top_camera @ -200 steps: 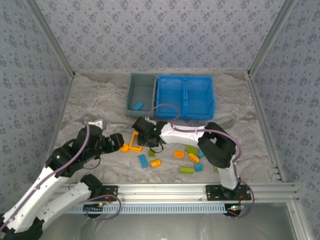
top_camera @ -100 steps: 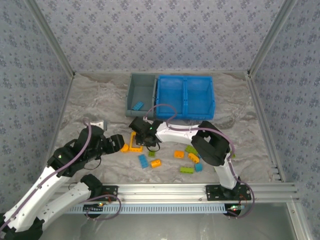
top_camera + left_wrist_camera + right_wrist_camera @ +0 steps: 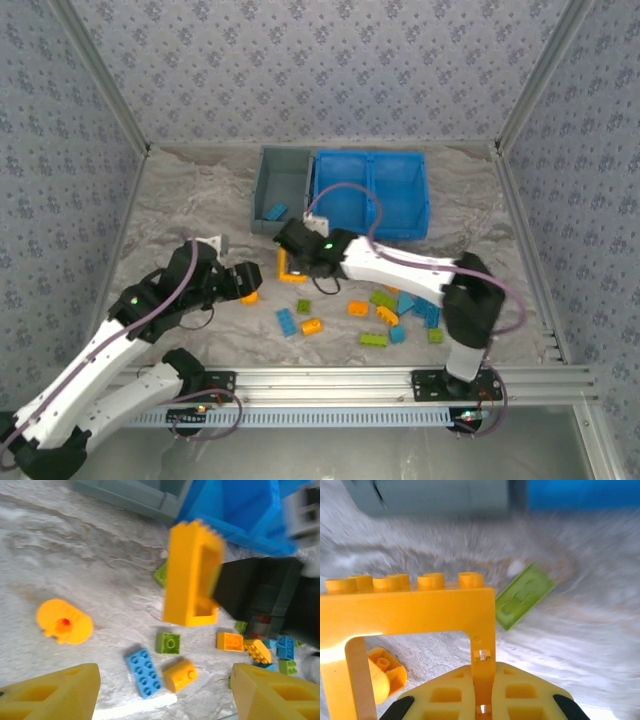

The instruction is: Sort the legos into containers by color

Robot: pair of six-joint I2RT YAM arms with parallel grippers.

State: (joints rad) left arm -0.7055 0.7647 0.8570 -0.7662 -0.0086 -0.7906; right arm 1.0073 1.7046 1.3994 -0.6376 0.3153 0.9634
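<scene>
Right gripper (image 3: 482,680) is clamped tight on one side bar of the orange frame (image 3: 410,612), holding it on edge just in front of the grey bin (image 3: 268,190), near the blue bin (image 3: 372,158). Left gripper (image 3: 243,279) stands with fingers apart and nothing between them, near a round orange piece (image 3: 64,621). Other legos (image 3: 372,306) lie scattered on the table (image 3: 180,200); one blue brick (image 3: 276,211) sits in the grey bin

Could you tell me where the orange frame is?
Top view, left of centre: the orange frame is clamped in the right pincer, near the grey bin.
</scene>
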